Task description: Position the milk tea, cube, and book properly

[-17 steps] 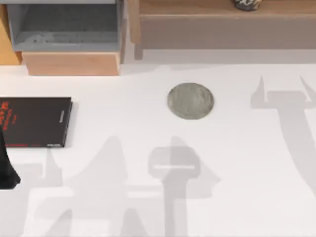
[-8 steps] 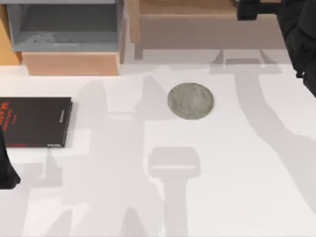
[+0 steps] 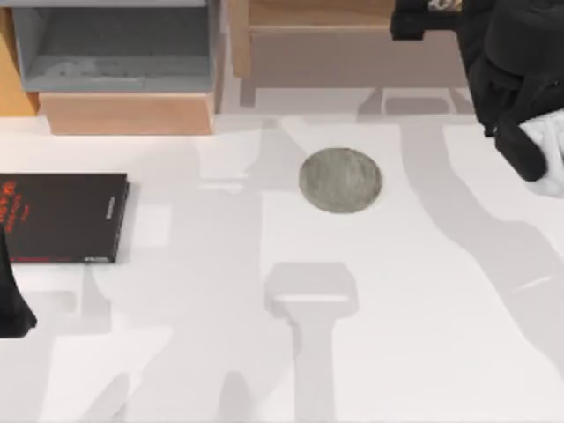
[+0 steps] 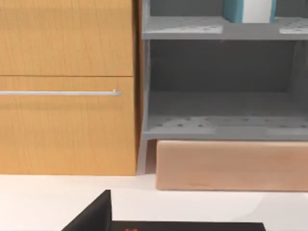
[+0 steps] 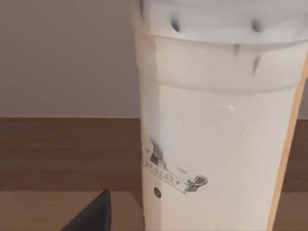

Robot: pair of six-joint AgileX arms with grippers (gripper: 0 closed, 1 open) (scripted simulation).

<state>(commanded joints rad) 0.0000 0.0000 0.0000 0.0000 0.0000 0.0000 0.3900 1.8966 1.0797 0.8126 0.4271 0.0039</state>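
The milk tea [image 5: 216, 134] stands on the wooden shelf [image 3: 352, 26] at the back right; its lid [image 3: 443, 4] shows at the top edge. My right gripper [image 3: 421, 24] is level with the cup and open, one fingertip [image 5: 94, 214] beside it without touching. The teal-blue book [image 4: 233, 9] stands upright on the upper grey shelf [image 4: 192, 29] of the cabinet at the back left. The cube is out of view. My left arm [image 3: 11, 300] is parked at the left edge, its gripper open with one fingertip [image 4: 96, 214] over the black book.
A grey round coaster [image 3: 340, 180] lies at the table's middle back. A black book with red lettering [image 3: 66, 218] lies flat at the left. The grey shelf unit [image 3: 115, 44] sits on a wooden block [image 3: 128, 115], next to a wooden drawer front [image 4: 67, 86].
My right arm has come in from the right and swung left along the back shelf up to the milk tea. The left arm, coaster and black book have not moved.
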